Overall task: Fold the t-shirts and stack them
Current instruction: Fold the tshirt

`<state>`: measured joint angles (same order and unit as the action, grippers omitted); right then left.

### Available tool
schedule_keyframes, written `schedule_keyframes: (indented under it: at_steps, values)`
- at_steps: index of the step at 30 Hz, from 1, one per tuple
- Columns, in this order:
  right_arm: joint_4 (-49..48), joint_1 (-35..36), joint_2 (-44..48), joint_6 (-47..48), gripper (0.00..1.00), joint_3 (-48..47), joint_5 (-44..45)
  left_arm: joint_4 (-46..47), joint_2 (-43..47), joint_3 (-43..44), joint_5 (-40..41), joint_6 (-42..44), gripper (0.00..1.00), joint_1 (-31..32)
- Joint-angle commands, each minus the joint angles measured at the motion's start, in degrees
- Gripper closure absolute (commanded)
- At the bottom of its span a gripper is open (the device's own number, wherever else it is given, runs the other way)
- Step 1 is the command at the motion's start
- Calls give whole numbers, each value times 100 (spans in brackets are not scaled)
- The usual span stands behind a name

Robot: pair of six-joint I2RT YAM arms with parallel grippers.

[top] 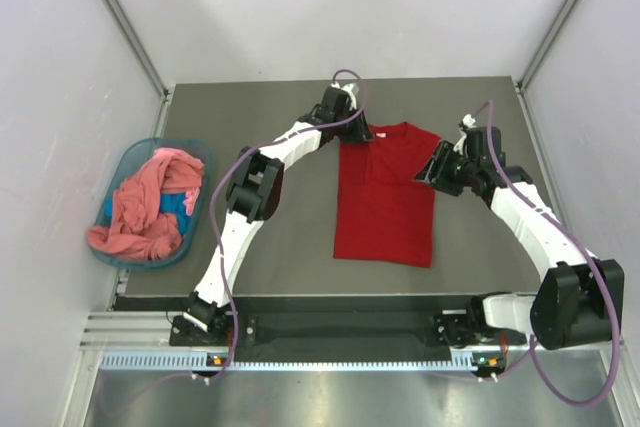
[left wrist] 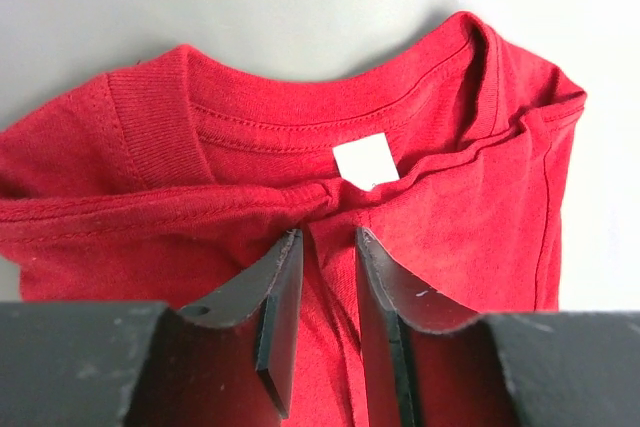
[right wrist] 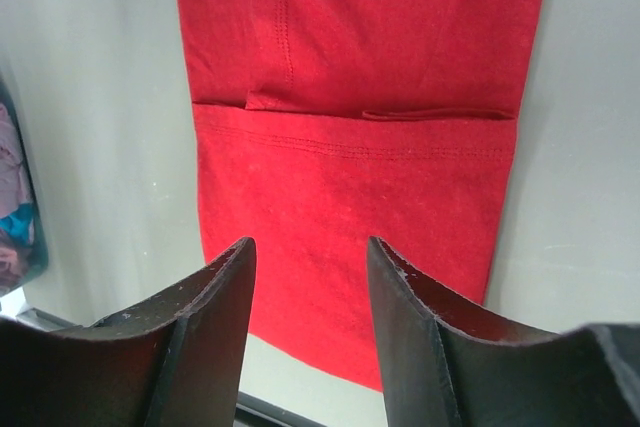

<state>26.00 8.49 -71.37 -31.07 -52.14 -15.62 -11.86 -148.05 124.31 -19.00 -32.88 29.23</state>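
Note:
A deep red t-shirt (top: pixel 385 202) lies partly folded into a tall rectangle in the middle of the table. My left gripper (top: pixel 355 132) is down on its collar end. In the left wrist view the gripper (left wrist: pixel 328 237) stands just below the white neck label (left wrist: pixel 365 160), its jaws narrowly apart with a raised ridge of red cloth (left wrist: pixel 150 237) between them. My right gripper (top: pixel 432 172) hovers at the shirt's right edge. In its own view the gripper (right wrist: pixel 310 244) is open and empty above the red cloth (right wrist: pixel 360 177). A salmon-pink t-shirt (top: pixel 140 207) sits crumpled in the basket.
A teal plastic basket (top: pixel 125 162) stands at the table's left edge, with blue cloth (top: pixel 178 205) under the pink shirt. It also shows at the left border of the right wrist view as the basket (right wrist: pixel 15 217). White walls enclose the dark table (top: pixel 280 217).

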Motion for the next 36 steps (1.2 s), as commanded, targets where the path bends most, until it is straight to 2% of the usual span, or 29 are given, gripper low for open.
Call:
schedule_keyframes:
  at_steps: [1, 5, 10, 17, 25, 36]
  values:
    - [-279, 56, -34, 57, 51, -165, -73, 316, -49, 243, -121, -51, 66, -23]
    - [-315, 47, -34, 40, 51, -174, -64, 333, -75, 243, -173, -51, 71, -23]
    - [-402, 47, -122, 13, 51, -112, -64, 500, 13, 251, -314, -104, 99, -14]
    - [-587, 47, -237, -66, 51, 2, -56, 535, 390, 173, -315, -157, 100, -14]
    - [-675, 47, -360, -75, 52, 20, 14, 457, 1006, -284, 290, -34, 100, -23]
    - [-675, 47, -421, -92, 54, -24, 234, 263, 988, -513, 388, -34, 100, -137]
